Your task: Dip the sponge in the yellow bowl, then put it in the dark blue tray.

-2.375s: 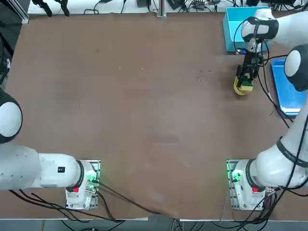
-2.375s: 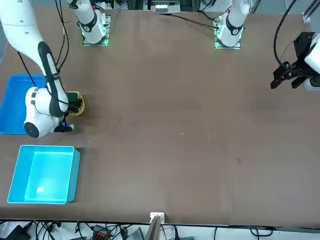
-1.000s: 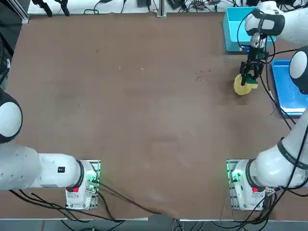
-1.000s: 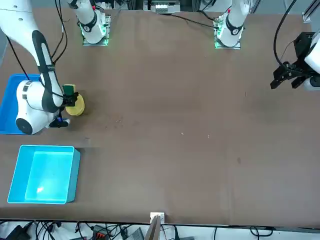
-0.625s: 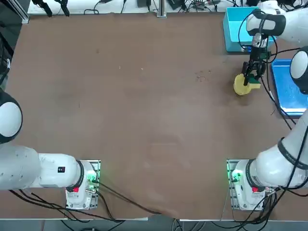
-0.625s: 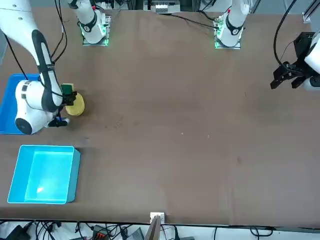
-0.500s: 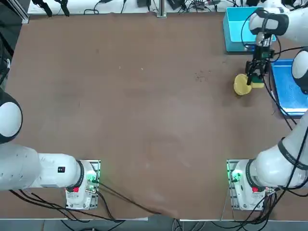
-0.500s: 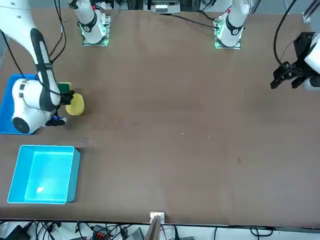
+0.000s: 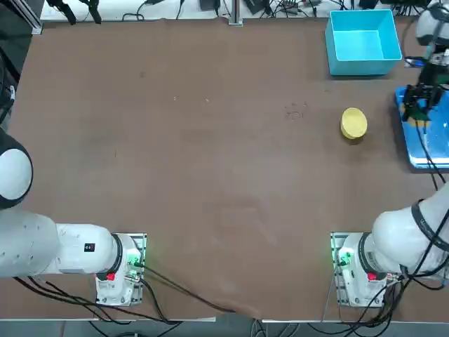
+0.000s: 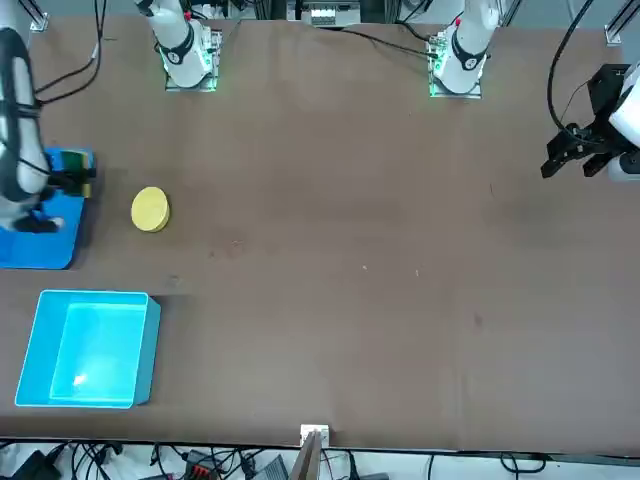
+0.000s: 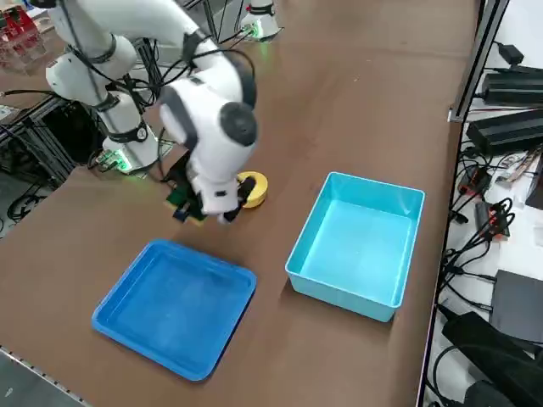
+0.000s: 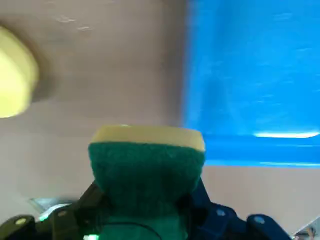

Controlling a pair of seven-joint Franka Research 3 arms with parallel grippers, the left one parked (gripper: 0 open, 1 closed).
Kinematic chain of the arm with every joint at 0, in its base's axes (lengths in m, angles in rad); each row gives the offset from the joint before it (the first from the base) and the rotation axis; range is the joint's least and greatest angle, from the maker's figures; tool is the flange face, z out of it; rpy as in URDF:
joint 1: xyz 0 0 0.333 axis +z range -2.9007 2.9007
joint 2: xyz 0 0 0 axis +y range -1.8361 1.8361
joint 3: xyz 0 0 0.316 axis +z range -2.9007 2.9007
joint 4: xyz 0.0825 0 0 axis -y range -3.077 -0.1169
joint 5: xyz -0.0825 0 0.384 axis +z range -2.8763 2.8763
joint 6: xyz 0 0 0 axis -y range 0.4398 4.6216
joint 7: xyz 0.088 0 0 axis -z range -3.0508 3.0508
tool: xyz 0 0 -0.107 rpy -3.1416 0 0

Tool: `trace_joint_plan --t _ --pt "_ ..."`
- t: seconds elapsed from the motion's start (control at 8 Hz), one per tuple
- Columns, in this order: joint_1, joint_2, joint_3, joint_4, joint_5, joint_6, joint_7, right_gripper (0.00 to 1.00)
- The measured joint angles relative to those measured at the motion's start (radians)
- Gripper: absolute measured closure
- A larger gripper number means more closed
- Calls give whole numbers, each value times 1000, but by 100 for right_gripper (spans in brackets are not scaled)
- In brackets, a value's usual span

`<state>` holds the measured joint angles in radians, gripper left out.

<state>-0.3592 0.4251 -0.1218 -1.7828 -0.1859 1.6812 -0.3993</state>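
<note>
My right gripper (image 9: 419, 107) is shut on the sponge (image 12: 147, 161), whose dark green top and yellow layer show between the fingers. It hangs above the edge of the dark blue tray (image 9: 428, 144) on the side facing the yellow bowl (image 9: 353, 123). In the right side view the sponge (image 11: 181, 203) is between the bowl (image 11: 254, 188) and the tray (image 11: 174, 305), off the table. The wrist view has the bowl (image 12: 15, 72) to one side and the tray (image 12: 255, 75) to the other. The bowl stands alone on the brown table.
A light cyan deep square box (image 9: 363, 41) stands at the far right corner, just beyond the bowl and tray. The right arm's cables hang over the tray's near end. The tray lies along the table's right edge (image 9: 443, 168).
The gripper lifted the sponge out of the yellow bowl and carried it right, to the edge of the dark blue tray. The bowl stayed in place.
</note>
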Motion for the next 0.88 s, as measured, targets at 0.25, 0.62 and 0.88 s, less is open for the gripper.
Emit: trace_joint_plan --t 0.25,0.62,0.88 --pt "-92 29 0 -1 -51 149 -73 23" --pt "-190 142 2 70 -59 275 -221 23" --pt "-230 230 4 132 -54 326 -252 22"
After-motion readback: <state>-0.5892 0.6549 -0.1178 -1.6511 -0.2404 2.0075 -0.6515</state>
